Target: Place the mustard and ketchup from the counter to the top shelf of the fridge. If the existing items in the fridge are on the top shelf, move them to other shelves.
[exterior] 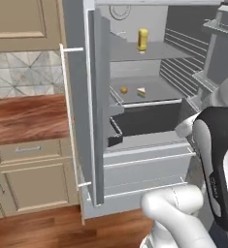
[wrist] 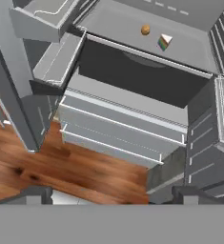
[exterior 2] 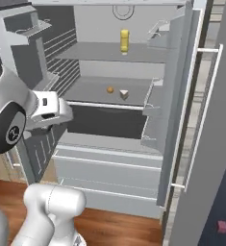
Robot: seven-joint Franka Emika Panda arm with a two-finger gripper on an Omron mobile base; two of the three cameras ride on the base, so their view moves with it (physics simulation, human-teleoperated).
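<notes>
Counter (exterior: 28,116): reddish-brown wood worktop sitting at 9 o'clock in the left base view, over beige cabinets (exterior: 30,186).
Fridge (exterior: 98,121): tall grey appliance standing open, its white bar handle (exterior: 69,121) running down the door edge.
Top shelf (exterior: 149,51): uppermost grey shelf, lying at 12 o'clock in both base views.
Mustard (exterior: 142,39): yellow squeeze bottle standing upright on the top shelf; also seen at (exterior 2: 124,40).
Shelf below (exterior 2: 90,91): carrying the two small items side by side, slightly apart.
Orange ball (exterior 2: 110,89): resting at 9 o'clock from the cake; in the hand view it is sitting near 12 o'clock (wrist: 145,30).
Cake wedge (exterior 2: 124,94): rainbow-striped slice with white icing, also at (wrist: 165,41).
Drawers (wrist: 118,128): grey fronts lining the fridge bottom above the wood floor (wrist: 46,171).
Gripper (wrist: 111,196): hanging in front of the fridge with jaws spread wide, grasping nothing.
Ketchup: not locatable.
</notes>
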